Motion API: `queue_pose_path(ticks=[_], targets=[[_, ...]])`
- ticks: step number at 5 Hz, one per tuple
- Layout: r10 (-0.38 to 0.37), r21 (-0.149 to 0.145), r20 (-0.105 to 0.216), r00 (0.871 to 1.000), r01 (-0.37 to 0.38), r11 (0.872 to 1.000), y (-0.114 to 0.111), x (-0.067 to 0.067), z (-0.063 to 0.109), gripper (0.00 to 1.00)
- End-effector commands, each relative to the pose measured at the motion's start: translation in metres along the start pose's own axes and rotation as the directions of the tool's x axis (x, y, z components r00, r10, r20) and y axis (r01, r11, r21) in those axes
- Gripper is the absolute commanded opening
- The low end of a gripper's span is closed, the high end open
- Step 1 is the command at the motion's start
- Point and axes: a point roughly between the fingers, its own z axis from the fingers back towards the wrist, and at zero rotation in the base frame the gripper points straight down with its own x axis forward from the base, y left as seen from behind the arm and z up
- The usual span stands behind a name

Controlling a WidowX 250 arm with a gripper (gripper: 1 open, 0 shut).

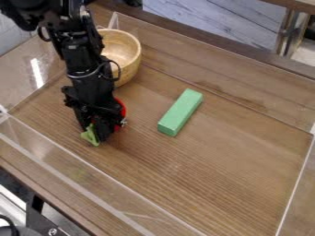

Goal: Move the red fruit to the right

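The red fruit lies low on the wooden table at the left, only a sliver of red showing beside the fingers, with its light green leafy stem sticking out below. My gripper points straight down over it, its black fingers shut on the fruit. The arm rises up and back toward the top left corner.
A round wooden bowl stands just behind the arm. A long green rectangular block lies to the right of the gripper. Clear plastic walls ring the wooden table.
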Motion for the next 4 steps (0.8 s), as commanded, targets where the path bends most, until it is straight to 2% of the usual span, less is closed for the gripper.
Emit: queue_pose_path(ticks=[1,2,3,4], targets=[[0.045,0.016,0.037,0.998,-0.045,0.999,0.0101,0.0110,0.0127,1.00],[0.084,0.013,0.033,0.996,-0.084,0.996,0.0136,0.0116,0.0144,0.00],[0.116,0.009,0.030,0.993,-0.117,0.993,0.0153,0.0123,0.0168,0.00],[0.135,0.010,0.025,0.991,-0.135,0.991,0.0144,0.0126,0.0117,0.00]])
